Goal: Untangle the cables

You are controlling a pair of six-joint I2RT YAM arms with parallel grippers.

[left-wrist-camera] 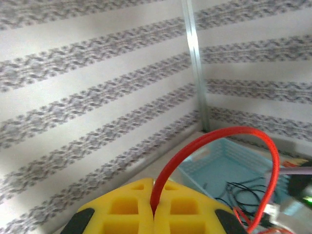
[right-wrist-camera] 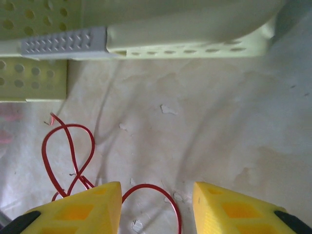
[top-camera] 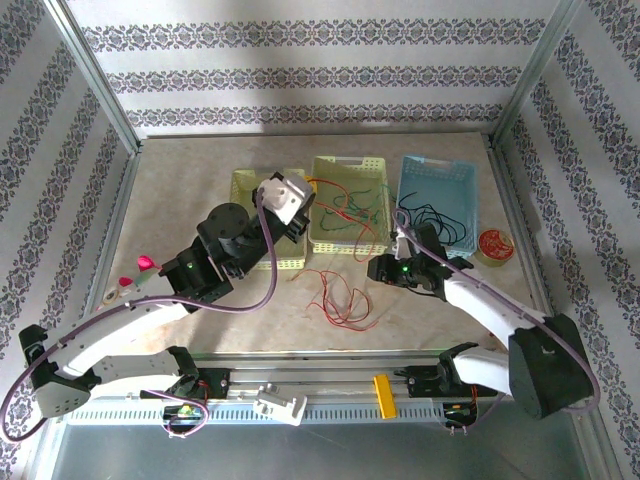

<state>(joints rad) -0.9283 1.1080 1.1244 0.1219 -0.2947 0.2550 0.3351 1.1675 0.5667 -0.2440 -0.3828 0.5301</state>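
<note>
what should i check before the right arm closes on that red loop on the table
1. left gripper holding the red cable: ok, shut on it.
2. right gripper open: ok, jaws apart.
3. red cable loop in the right jaws' gap: ok, it curves between them on the table.
4. green cable clear of red: not ok, they cross in the middle basket.
5. black cable out of the way: ok, mostly in the blue basket.
</note>
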